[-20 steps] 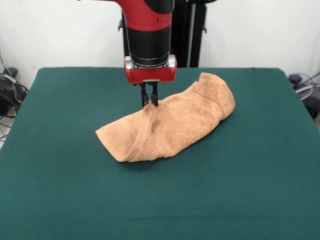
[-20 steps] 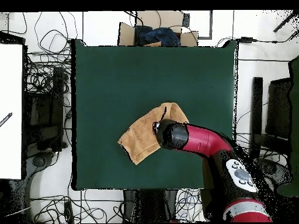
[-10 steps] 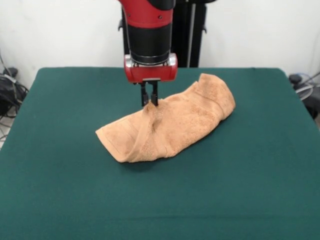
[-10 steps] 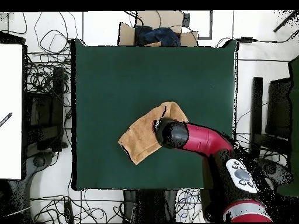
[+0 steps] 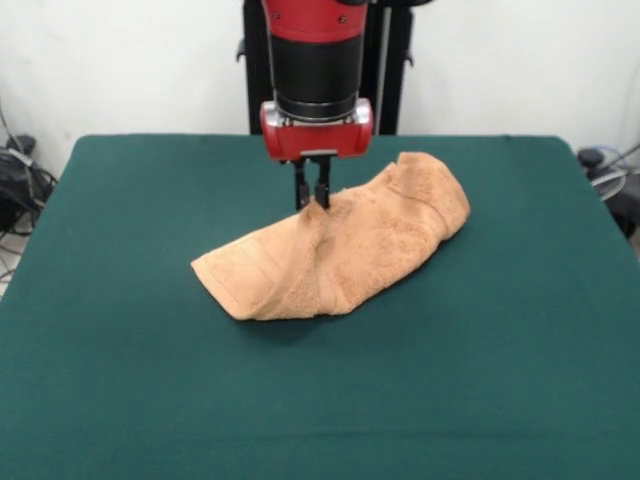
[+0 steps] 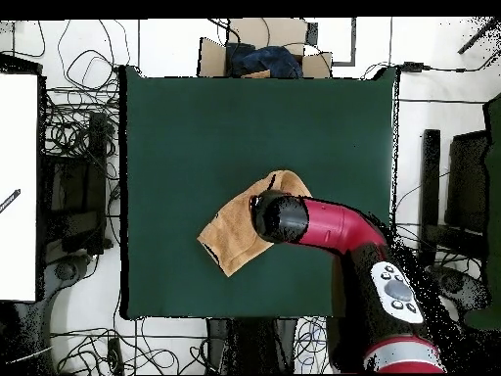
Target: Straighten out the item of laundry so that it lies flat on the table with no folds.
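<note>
Peach-orange terry towel, bunched in a long diagonal fold, near the middle of the green table. Front view: gripper with fingers drawn narrow, pinching a raised peak of cloth on the fold's far edge. Overhead view: red arm hides that pinch; the towel's end shows beside it.
</note>
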Controlling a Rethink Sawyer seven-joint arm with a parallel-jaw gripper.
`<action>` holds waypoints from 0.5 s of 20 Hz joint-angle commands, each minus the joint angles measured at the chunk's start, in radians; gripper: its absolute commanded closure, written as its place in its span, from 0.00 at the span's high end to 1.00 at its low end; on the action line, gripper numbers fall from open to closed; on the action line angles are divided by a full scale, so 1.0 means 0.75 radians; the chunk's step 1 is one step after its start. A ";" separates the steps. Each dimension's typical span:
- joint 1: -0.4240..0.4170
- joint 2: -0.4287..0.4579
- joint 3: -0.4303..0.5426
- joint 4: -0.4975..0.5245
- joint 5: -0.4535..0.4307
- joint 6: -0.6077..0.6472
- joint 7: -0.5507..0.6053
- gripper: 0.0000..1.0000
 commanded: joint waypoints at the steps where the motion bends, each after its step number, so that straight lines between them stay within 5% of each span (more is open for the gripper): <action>1: 0.026 0.054 0.111 -0.099 0.010 0.092 0.085 0.00; 10: 0.028 0.167 0.089 -0.142 0.024 0.049 0.137 0.00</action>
